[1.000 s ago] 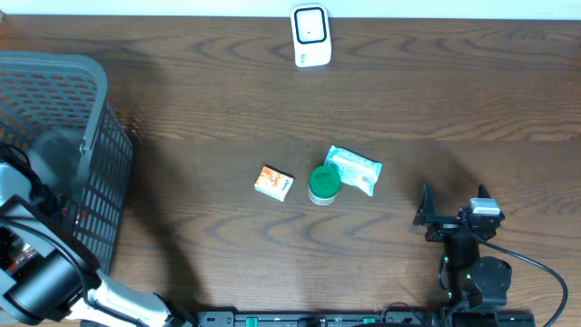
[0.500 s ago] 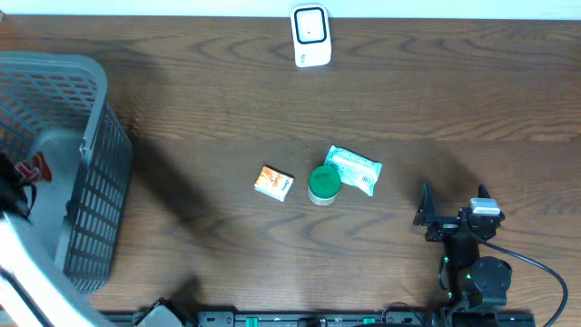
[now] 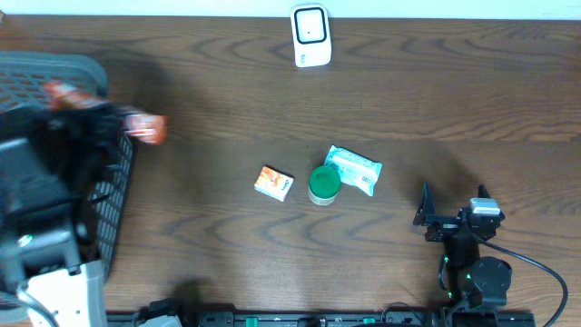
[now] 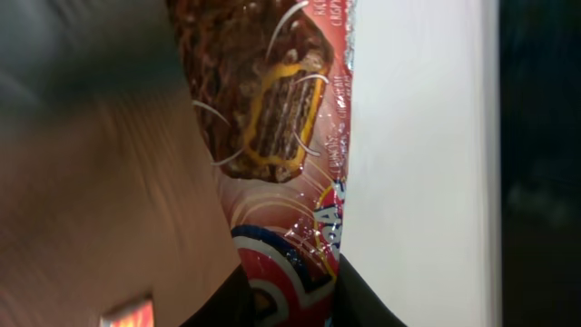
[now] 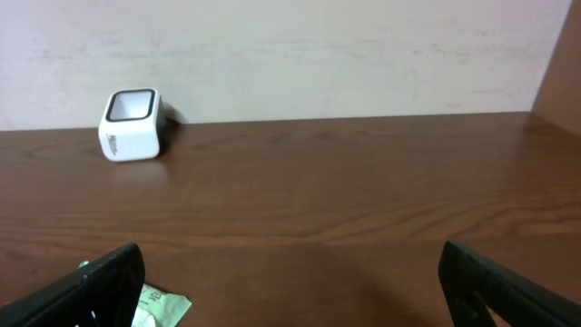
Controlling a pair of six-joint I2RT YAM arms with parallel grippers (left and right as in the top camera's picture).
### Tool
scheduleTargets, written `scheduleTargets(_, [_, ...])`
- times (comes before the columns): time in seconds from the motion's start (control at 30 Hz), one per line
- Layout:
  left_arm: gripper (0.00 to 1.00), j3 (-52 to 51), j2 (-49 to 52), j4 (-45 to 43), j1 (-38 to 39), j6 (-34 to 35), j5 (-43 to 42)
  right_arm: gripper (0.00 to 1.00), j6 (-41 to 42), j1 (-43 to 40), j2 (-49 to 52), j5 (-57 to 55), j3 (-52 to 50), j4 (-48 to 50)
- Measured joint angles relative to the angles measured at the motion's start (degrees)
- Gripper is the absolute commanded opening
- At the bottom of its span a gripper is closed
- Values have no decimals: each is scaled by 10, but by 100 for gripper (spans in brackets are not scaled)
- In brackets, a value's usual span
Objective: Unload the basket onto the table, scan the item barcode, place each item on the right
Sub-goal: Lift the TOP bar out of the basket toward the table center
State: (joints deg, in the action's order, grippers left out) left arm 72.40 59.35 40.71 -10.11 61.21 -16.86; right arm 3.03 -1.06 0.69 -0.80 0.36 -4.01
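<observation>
My left gripper is shut on a red snack wrapper printed with a chocolate bar; its dark fingers pinch the wrapper's lower end. In the overhead view the left gripper is a blur above the basket's right edge, and the wrapper sticks out to the right over the table. The white barcode scanner stands at the table's far edge, well to the right of the wrapper; it also shows in the right wrist view. My right gripper rests open and holds nothing at the front right.
A grey mesh basket stands at the left, largely covered by my left arm. Mid-table lie a small orange box, a green-lidded jar and a white-and-green packet.
My left arm has risen out of the basket with the wrapper and swung it right, past the basket's rim. The right arm has not moved.
</observation>
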Motion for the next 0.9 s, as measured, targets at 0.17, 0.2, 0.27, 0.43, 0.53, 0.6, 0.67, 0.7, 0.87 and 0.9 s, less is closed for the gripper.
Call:
scheduleTargets(0.17, [25,0,62,-10,178,0,97,99,0,0,0,0,0,0])
scheduleTargets(0.2, [26,0,80,-15,211,0,117,99,0,0,0,0,0,0])
scheduleTargets(0.27, [26,0,124,-29,270,0,156,99,0,0,0,0,0,0])
scheduleTargets(0.43, [26,0,246,-83,373,0,207,99,0,0,0,0,0,0])
scheduleTargets(0.53, [26,0,310,-104,412,0,219,99,0,0,0,0,0,0])
scheduleTargets(0.6, [26,0,347,-112,435,-3,222,99,0,0,0,0,0,0])
scheduleTargets(0.67, [26,0,373,-118,453,-9,226,99,0,0,0,0,0,0])
scheduleTargets(0.7, [26,0,381,-121,461,-11,230,99,0,0,0,0,0,0])
scheduleTargets(0.87, [26,0,389,-126,479,-16,262,99,0,0,0,0,0,0])
scheduleTargets(0.9, [27,0,389,-126,479,-17,268,99,0,0,0,0,0,0])
